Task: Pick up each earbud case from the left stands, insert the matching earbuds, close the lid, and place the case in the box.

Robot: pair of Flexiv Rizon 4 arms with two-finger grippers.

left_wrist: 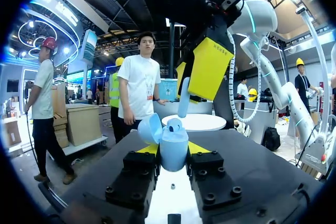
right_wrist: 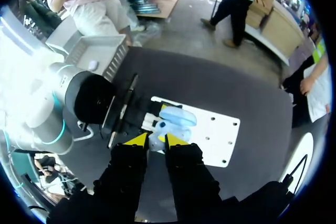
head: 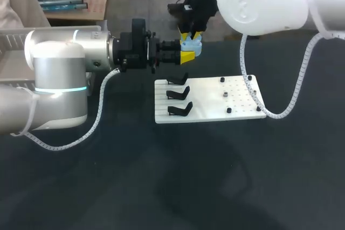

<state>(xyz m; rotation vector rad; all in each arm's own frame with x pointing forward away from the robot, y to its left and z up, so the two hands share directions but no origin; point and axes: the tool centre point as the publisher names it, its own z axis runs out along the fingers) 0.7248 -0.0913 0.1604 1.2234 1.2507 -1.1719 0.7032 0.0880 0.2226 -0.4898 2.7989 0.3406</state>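
Aloft above the table, the pale blue earbud case (left_wrist: pixel 173 145) sits lid-open in the left gripper (head: pixel 188 55), whose yellow-tipped fingers clamp it from both sides, just past the stand end of the white board (head: pixel 210 106). Directly over it, the right gripper (right_wrist: pixel 154 141) points down with an earbud (left_wrist: pixel 183 98) pinched between its fingers, the stem's lower end at the case's mouth. Another earbud appears to be seated inside. The step in hand looks to be insertion. The next move would call for a straight push into the free well, a release, then swinging the lid (left_wrist: pixel 148 128) shut. The three black stands (head: pixel 178 94) on the board carry no case, and the grey box (right_wrist: pixel 116 60) lies beside the left arm.
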